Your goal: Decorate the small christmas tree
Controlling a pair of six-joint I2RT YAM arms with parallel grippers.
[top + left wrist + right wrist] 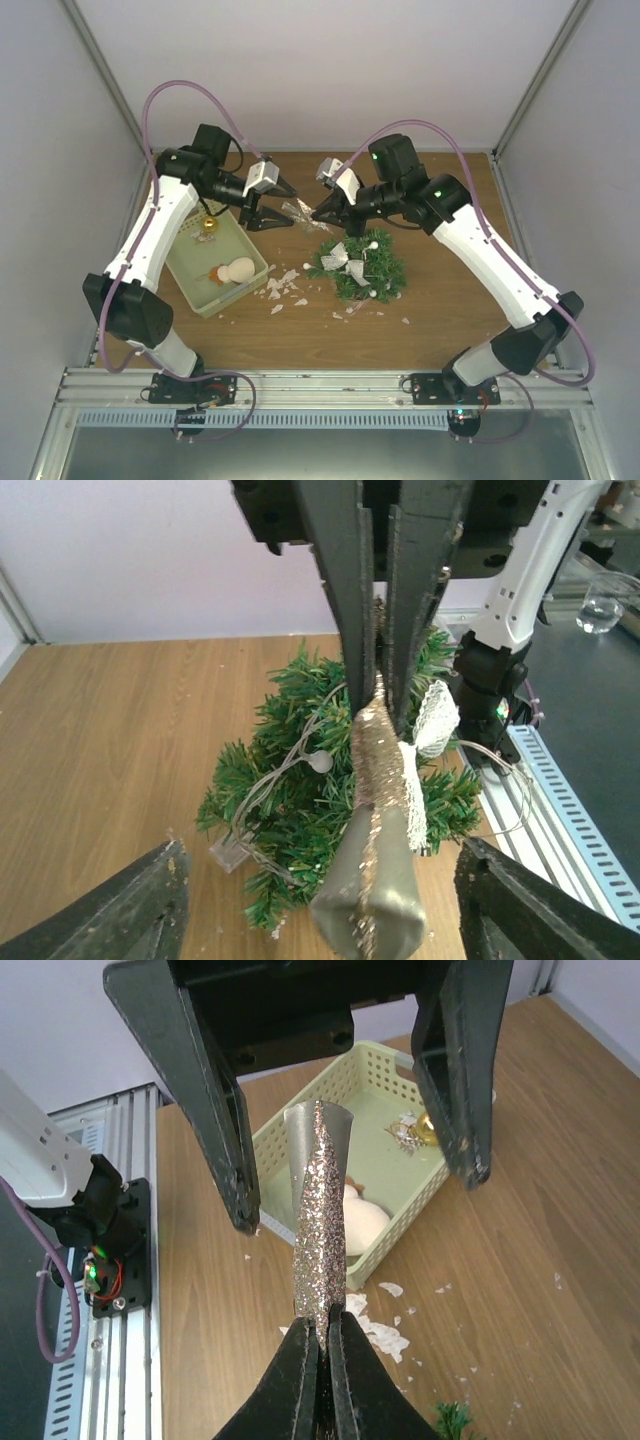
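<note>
The small christmas tree point(362, 270) lies on the wooden table with a string of lights and a white lace bow point(338, 256) on it. It also shows in the left wrist view as the tree point(290, 820). My right gripper point(318, 212) is shut on one end of a silver glitter ornament point(320, 1200), held in the air left of the tree. My left gripper point(272, 215) is open. Its fingers point(225, 1150) stand on either side of the ornament's free end point(378, 880) without touching it.
A pale green tray point(240, 290) sits at the left with a gold ball point(208, 226) and a white figure point(238, 270) inside. White flakes point(285, 285) lie scattered between tray and tree. The enclosure walls are close on both sides.
</note>
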